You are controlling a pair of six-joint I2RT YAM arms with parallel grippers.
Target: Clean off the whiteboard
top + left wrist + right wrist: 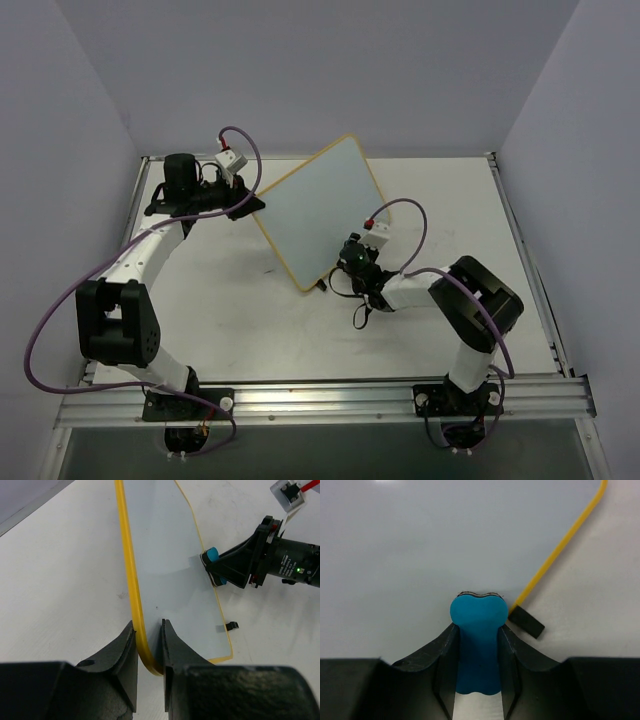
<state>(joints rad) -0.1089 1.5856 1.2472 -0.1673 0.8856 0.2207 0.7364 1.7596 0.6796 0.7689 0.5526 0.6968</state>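
Note:
The whiteboard (320,205) stands tilted on the table, white with a thin yellow frame, and no writing shows on its face (165,555). My left gripper (248,205) (147,625) is shut on the board's yellow edge at a rounded corner. On the opposite side, my right gripper (350,252) (477,627) is shut on a blue bone-shaped eraser (479,611) (212,555). The eraser's felt end presses against the board's face (445,540) low down, near a black clip foot (526,621) (231,626).
The white table (250,320) is walled at the back and both sides. A metal rail (320,400) carrying the arm bases runs along the near edge. Purple cables (60,300) loop off both arms.

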